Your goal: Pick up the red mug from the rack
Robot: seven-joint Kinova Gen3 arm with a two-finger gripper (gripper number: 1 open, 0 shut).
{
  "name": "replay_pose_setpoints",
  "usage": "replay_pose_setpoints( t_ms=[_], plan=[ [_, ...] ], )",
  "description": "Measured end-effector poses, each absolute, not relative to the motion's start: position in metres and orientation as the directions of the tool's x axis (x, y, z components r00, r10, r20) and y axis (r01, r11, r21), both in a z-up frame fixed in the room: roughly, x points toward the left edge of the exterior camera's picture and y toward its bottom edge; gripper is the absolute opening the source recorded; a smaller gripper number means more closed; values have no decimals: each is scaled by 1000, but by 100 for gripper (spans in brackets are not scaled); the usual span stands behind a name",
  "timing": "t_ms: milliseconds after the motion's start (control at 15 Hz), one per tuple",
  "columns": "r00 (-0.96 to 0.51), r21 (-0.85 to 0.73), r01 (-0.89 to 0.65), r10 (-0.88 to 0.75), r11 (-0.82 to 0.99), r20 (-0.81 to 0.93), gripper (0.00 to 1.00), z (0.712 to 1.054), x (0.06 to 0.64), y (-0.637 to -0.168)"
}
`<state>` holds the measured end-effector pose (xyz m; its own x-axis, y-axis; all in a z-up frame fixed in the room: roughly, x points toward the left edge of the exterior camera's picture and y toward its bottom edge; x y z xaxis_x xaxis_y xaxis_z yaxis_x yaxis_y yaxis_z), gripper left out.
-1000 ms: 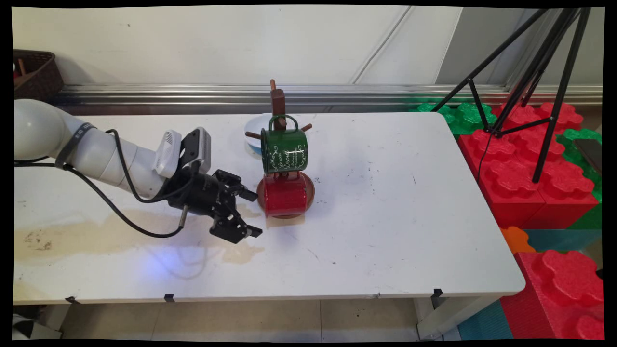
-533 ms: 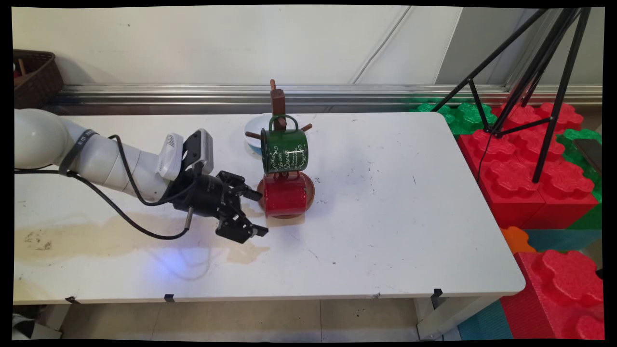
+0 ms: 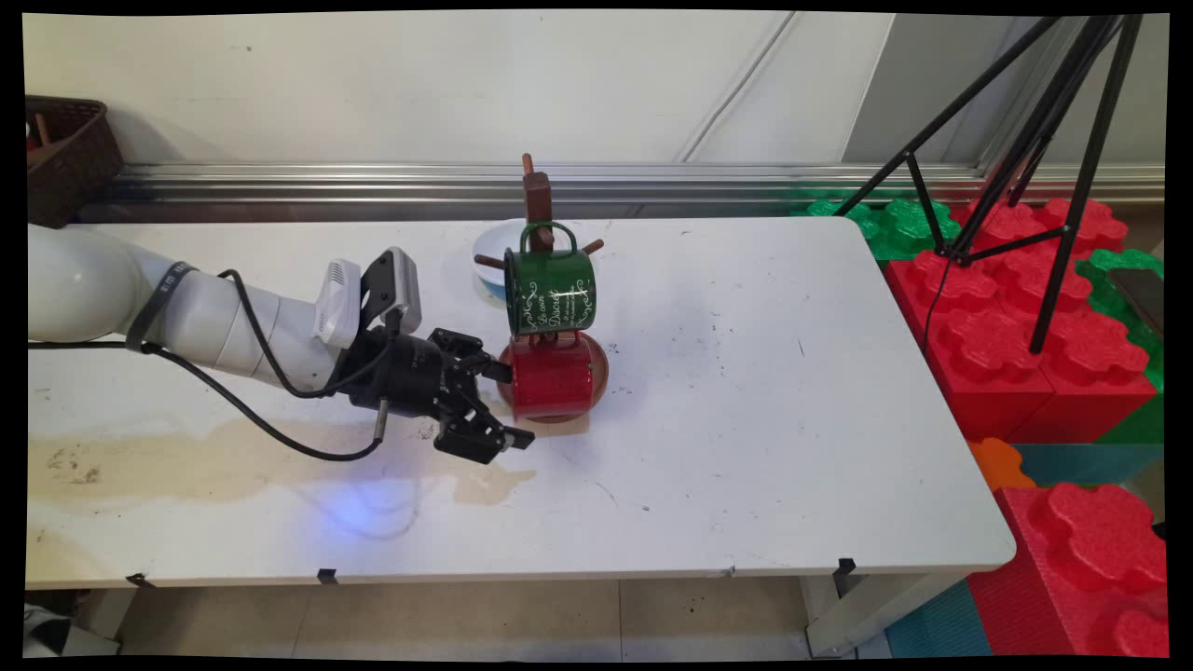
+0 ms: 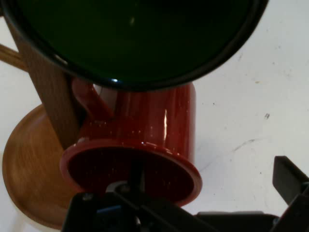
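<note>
Two spread fingers of the gripper [image 3: 508,405] straddle the red mug's [image 3: 552,376] rim — mug axis lying level, mouth toward the hand.

Gripper [image 3: 511,403]: now closer to the red mug [image 3: 552,376], far finger at its rim
Arm: reaching further right

The red mug [image 4: 154,121] looks like enamelled metal, glossy and smooth, with bright lines of reflected light on its side. The green mug [image 3: 549,291] has the same shiny enamel finish, with pale lettering. The stand [image 3: 538,200] that carries them is brown wood; its round base [image 4: 29,174] is smooth, a little satin. The gripper [image 3: 508,403] is matt black. The table [image 3: 746,419] is matt white, scuffed, with a dull brownish stain near its left edge.
</note>
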<state>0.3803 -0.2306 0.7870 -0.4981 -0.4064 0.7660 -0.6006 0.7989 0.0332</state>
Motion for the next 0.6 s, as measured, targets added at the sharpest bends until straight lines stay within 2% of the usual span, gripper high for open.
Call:
replay_pose_setpoints(
  t_ms=[600],
  plan=[
    [-441,76,-641,-447,764,778,100,778,379,-227]
  ],
)
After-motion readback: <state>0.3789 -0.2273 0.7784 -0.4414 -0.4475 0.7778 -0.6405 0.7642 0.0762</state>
